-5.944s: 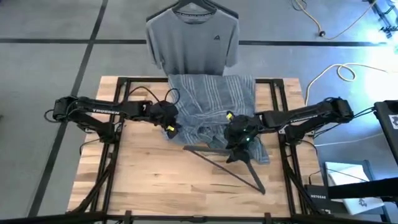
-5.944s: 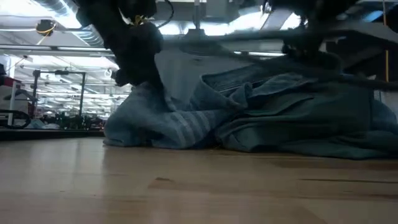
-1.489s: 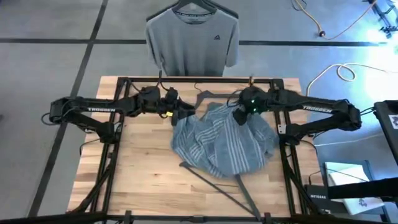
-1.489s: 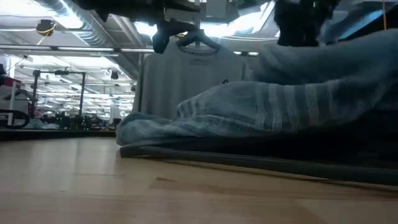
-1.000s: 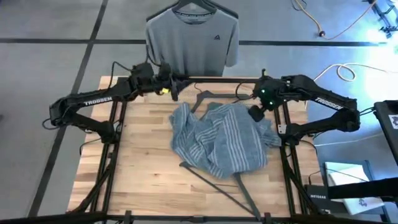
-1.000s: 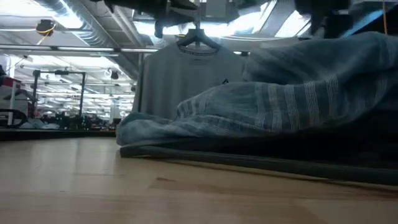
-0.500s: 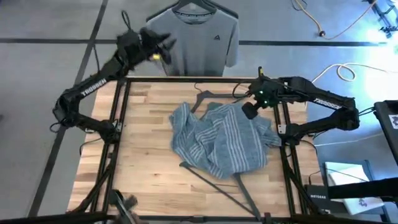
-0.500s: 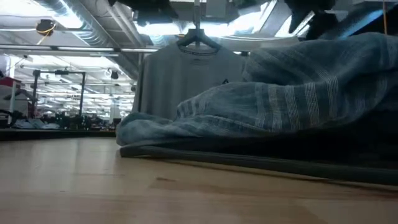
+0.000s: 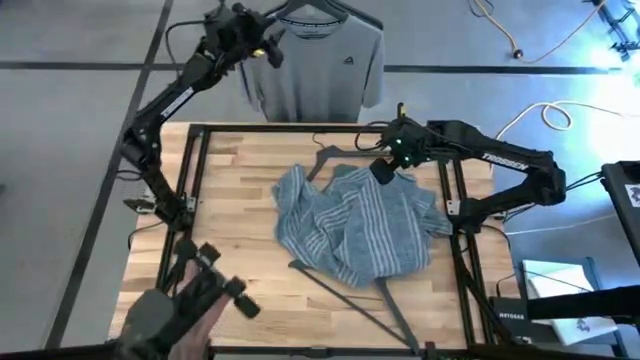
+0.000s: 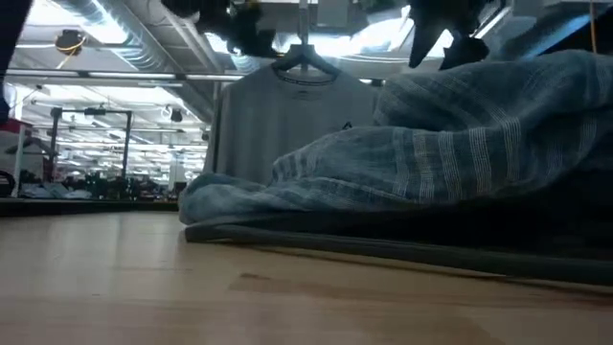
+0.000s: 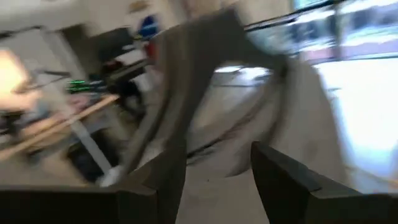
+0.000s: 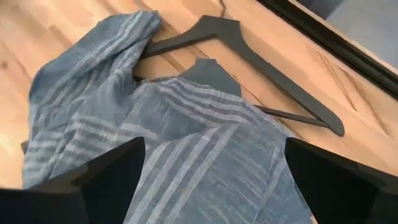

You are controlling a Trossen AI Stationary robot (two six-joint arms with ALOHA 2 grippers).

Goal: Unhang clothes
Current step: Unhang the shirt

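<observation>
1. Clothes first: we see the blue-grey striped shirt (image 9: 355, 225) lying crumpled on the bench (image 9: 235, 205), off its hanger, while the plain grey T-shirt (image 9: 315, 70) hangs beyond the bench's far edge on its own dark hanger (image 9: 318, 12). We judge the striped one done and the grey one next.

2. We find one loose hanger (image 12: 249, 56) on the wood at the far side of the striped shirt, partly tucked under the cloth, and a second dark hanger (image 9: 360, 290) poking out from under the shirt's near edge. They lie apart from any rail, which fits a garment already freed.

3. We see the left end effector (image 9: 262, 38) reached high and far, up beside the grey T-shirt's shoulder near the hanger. Its wrist view shows the two fingers (image 11: 283, 180) spread with a clear gap and nothing between them, the grey fabric just ahead. We read this as lining up for a grip on the shirt.

4. We see the right end effector (image 9: 383, 170) hovering over the far edge of the striped shirt, fingers (image 12: 106, 177) wide apart and empty, the cloth directly below. We take it as waiting clear of the left arm's reach.

5. We also notice a person's hand (image 9: 165, 315) holding a dark tool at the bench's near left corner, well apart from both arms.
</observation>
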